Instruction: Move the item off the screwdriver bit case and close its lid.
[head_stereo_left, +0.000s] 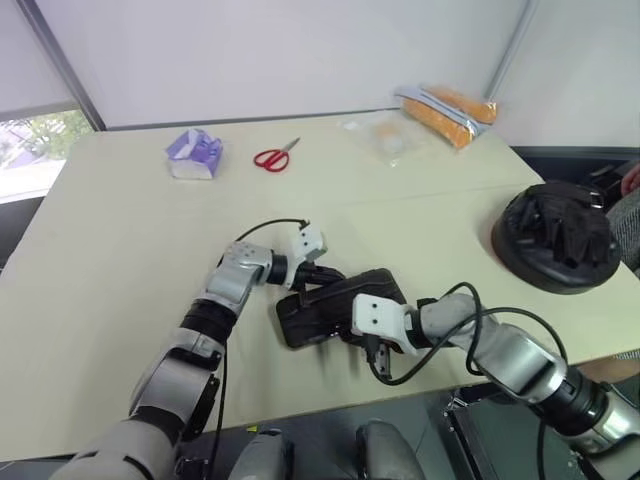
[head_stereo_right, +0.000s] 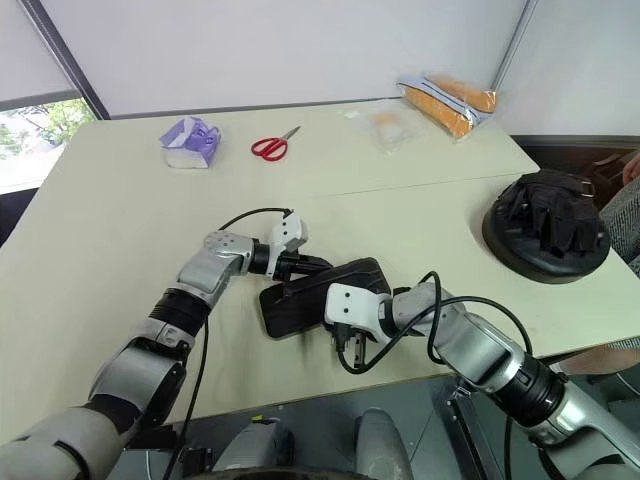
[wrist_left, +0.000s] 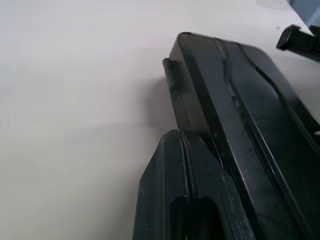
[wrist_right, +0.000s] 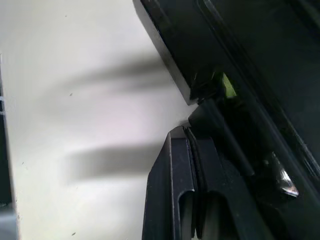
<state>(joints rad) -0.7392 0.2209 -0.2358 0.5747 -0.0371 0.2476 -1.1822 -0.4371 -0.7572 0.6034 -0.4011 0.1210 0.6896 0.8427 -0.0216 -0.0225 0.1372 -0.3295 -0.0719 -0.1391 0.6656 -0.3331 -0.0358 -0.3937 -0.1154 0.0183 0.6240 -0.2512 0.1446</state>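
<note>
The screwdriver bit case (head_stereo_left: 335, 300) lies flat and dark near the table's front edge, between my two grippers. Its lid (wrist_left: 250, 100) lies down over the base, with a narrow gap along the near edge where a yellow-green bit (wrist_right: 227, 86) shows. My left gripper (head_stereo_left: 306, 280) is shut, its fingertips (wrist_left: 185, 200) against the case's far left edge. At the case's near edge sits my right gripper (head_stereo_left: 347, 336), also shut, its fingertips (wrist_right: 195, 190) touching the rim. The item, a bulky black bag (head_stereo_left: 556, 238), rests on the table far to the right, apart from the case.
At the back of the table (head_stereo_left: 120, 250) are a purple packet (head_stereo_left: 195, 155), red scissors (head_stereo_left: 272, 158), a clear plastic bag (head_stereo_left: 385, 140) and an orange wrapped package (head_stereo_left: 450, 112). The front edge runs just below the case.
</note>
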